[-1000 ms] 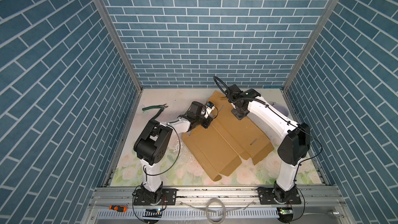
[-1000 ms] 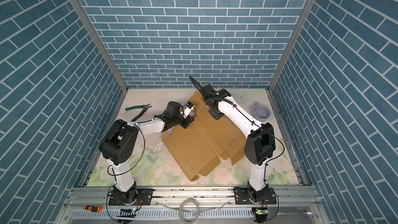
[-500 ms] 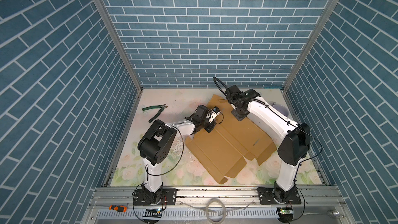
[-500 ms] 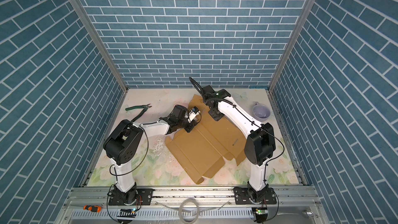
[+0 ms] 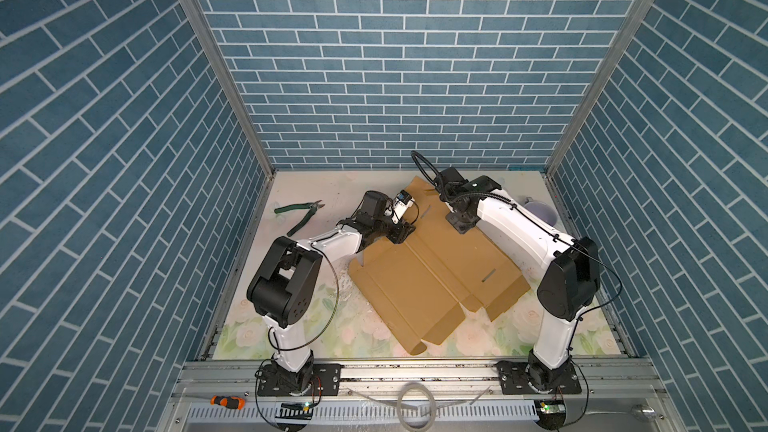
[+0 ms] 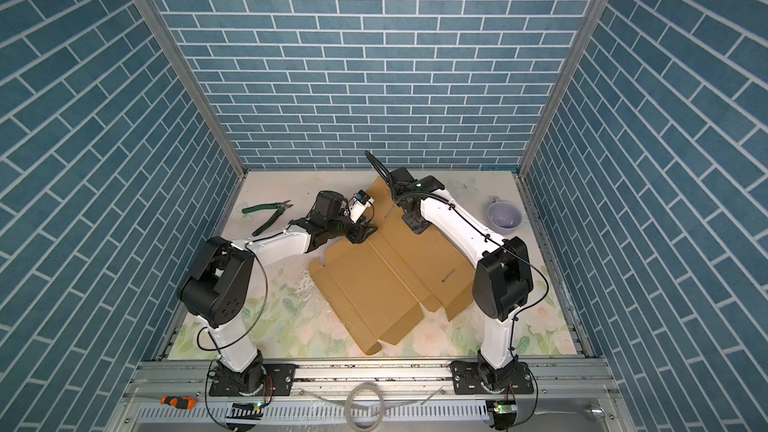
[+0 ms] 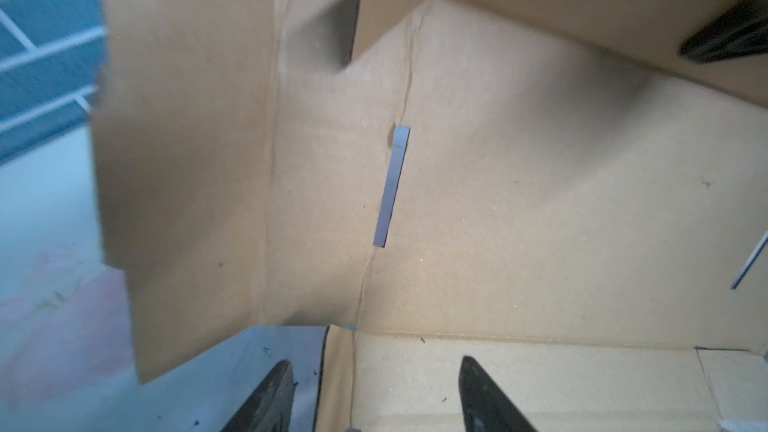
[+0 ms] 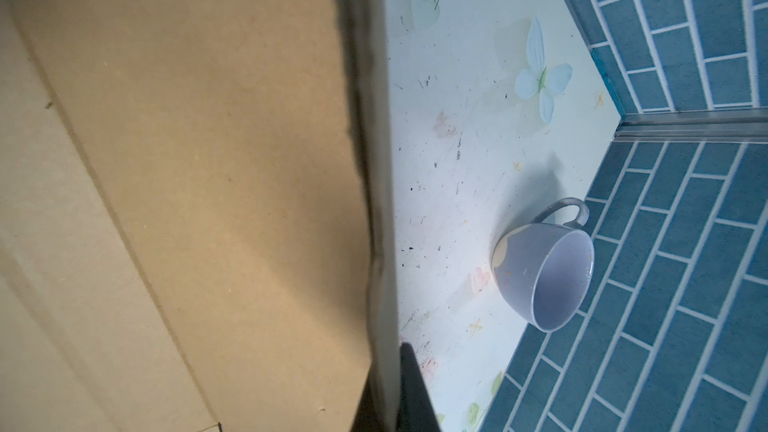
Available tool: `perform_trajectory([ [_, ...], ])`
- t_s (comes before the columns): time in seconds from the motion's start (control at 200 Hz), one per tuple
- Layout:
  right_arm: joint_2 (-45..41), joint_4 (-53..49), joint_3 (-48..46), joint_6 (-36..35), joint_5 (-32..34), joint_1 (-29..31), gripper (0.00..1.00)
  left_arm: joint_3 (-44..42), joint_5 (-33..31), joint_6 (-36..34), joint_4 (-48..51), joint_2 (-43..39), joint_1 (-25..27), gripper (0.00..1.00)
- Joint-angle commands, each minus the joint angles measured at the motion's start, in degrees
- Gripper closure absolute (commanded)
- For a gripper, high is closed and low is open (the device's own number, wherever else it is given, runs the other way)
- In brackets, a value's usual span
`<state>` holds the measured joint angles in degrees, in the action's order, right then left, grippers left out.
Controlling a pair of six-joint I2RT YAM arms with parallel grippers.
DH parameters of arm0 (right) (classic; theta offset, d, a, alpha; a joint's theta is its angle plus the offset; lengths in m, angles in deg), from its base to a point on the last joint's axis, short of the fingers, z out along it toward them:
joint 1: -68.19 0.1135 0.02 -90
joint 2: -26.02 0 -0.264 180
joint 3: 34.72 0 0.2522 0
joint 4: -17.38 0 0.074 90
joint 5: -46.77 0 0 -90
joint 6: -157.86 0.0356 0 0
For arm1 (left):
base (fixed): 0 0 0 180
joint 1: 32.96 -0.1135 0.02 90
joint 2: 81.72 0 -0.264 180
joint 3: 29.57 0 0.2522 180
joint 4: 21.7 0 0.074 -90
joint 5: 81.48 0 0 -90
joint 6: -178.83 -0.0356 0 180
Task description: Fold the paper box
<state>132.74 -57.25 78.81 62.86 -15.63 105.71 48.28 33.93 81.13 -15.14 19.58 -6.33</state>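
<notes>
Entry: the paper box [image 5: 436, 280] is an unfolded brown sheet lying on the floral table [image 5: 316, 317], mid-table and skewed, with its near corner pointing toward the front rail. In both top views most of it lies flat, while the far end [image 6: 380, 195] tilts up toward the back wall.

We note that the left gripper [image 5: 402, 235] is raised at the sheet's left far edge. In the left wrist view its fingers [image 7: 270, 396] stand well apart, one over bare table and the other over cardboard, so the edge of the sheet runs between them. We cannot tell whether either finger touches it. Ahead of the left gripper [image 7: 374, 396] a raised panel [image 7: 540, 201] carries a narrow slit [image 7: 390, 189].

The right gripper [image 5: 460, 226] is on the far part of the sheet. In its wrist view the jaws are closed on an edge-on cardboard flap [image 8: 374, 201], which runs straight into the pincer [image 8: 386, 371].

A lilac mug [image 8: 544, 276] stands near the right wall, apart from the sheet.
</notes>
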Motion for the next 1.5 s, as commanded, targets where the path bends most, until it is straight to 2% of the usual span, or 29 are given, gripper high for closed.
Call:
perform_trajectory([
  [0.0, -2.5, 1.5, -1.4, -1.8, 1.8, 0.4, 1.00, -0.7, 3.9, 1.7, 0.4, -2.7, -2.3, 0.27],
  [0.145, -3.4, 2.9, -2.4, -3.2, 1.0, 0.5, 1.00, 1.6, 3.9, 2.3, 1.9, -3.9, -6.1, 0.27],
  [0.315, -4.0, 3.4, -2.3, -4.0, 1.1, 1.0, 1.00, 5.4, 4.2, 1.1, 0.5, -0.2, -9.5, 0.26],
  [0.46, -3.8, 3.2, -1.8, -4.6, 1.9, 1.9, 1.00, 9.9, 7.6, 0.8, -1.3, 4.7, -9.7, 0.25],
  [0.655, -3.1, 2.5, -0.7, -4.9, 2.8, 2.6, 1.00, 17.1, 12.7, -1.4, 1.3, 9.5, -9.7, 0.25],
  [0.755, -2.7, 2.3, 0.3, -5.1, 3.1, 2.9, 1.00, 20.3, 16.6, -3.2, 4.8, 11.9, -9.7, 0.28],
  [0.87, -2.3, 1.9, 1.3, -5.3, 3.2, 3.4, 1.00, 22.7, 18.0, -6.6, 8.3, 14.0, -9.7, 0.33],
  [1.035, -2.0, 1.4, 1.7, -5.3, 2.8, 3.5, 1.00, 25.8, 19.7, -8.5, 10.3, 16.5, -9.7, 0.52],
  [1.205, -2.0, 0.9, 2.2, -5.0, 2.2, 3.5, 1.00, 25.7, 21.0, -9.7, 7.5, 17.1, -9.7, 0.69],
  [1.305, -1.8, -0.2, 3.4, -4.4, 0.7, 3.5, 1.00, 24.8, 21.9, -10.1, 4.7, 16.7, -9.7, 0.83],
  [1.345, -1.8, -1.2, 4.0, -3.9, -0.8, 3.5, 1.00, 24.0, 22.4, -10.6, 3.0, 16.4, -9.7, 0.93],
  [1.375, -1.9, -2.1, 4.4, -3.5, -2.4, 3.4, 0.98, 23.4, 22.8, -11.1, 1.5, 16.1, -9.7, 1.00],
  [1.44, -2.6, -4.3, 4.7, -2.8, -8.0, 2.8, 0.88, 21.8, 23.6, -11.6, -2.1, 15.3, -9.7, 1.00],
  [1.495, -3.9, -5.5, 3.9, -1.9, -13.6, 2.0, 0.77, 20.8, 24.0, -11.7, -5.0, 14.7, -9.7, 1.00],
])
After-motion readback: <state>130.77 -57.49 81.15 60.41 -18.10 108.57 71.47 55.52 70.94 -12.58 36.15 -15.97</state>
